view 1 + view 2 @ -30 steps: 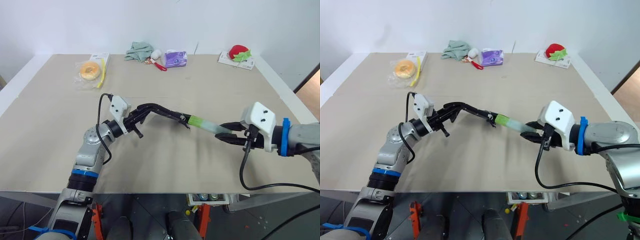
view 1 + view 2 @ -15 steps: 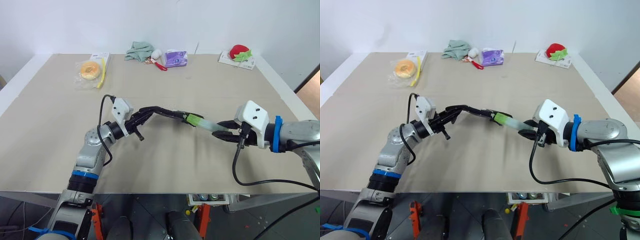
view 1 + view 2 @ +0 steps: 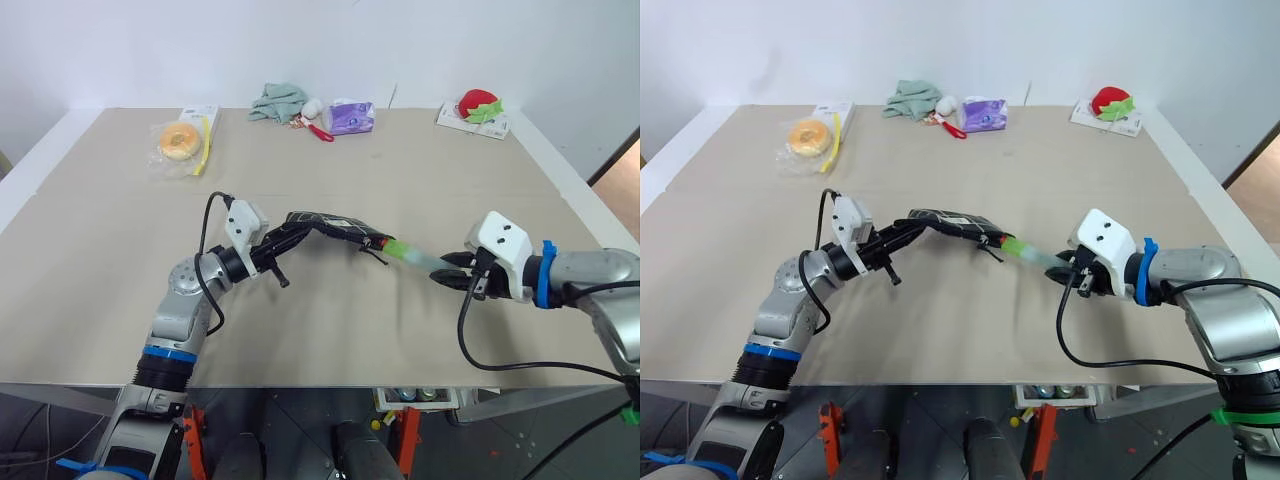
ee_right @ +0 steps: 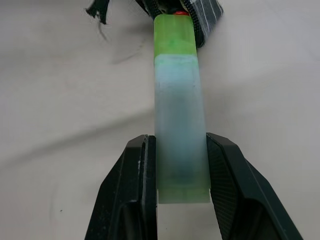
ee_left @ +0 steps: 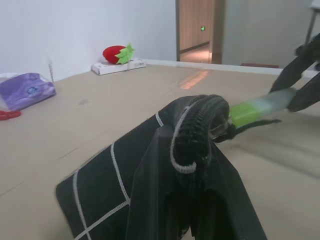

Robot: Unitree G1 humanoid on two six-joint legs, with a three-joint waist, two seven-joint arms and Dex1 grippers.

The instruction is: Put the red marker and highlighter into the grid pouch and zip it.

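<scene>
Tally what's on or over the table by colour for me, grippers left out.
Green: 2, highlighter, crumpled cloth
Black: 1, grid pouch
Red: 2, strawberry toy, curved tool
Purple: 1, packet
Orange: 1, bagged ring
White: 3, two flat boxes, small ball
Total: 10

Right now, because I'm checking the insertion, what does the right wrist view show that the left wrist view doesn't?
Right wrist view: a red speck inside the mouth of the grid pouch, and both jaws pressed flat on the pale end of the highlighter. Left wrist view: the pouch's gridded side, with a strawberry toy and a purple packet behind. Both: the right gripper holding the highlighter, its green cap at the pouch's open mouth.
</scene>
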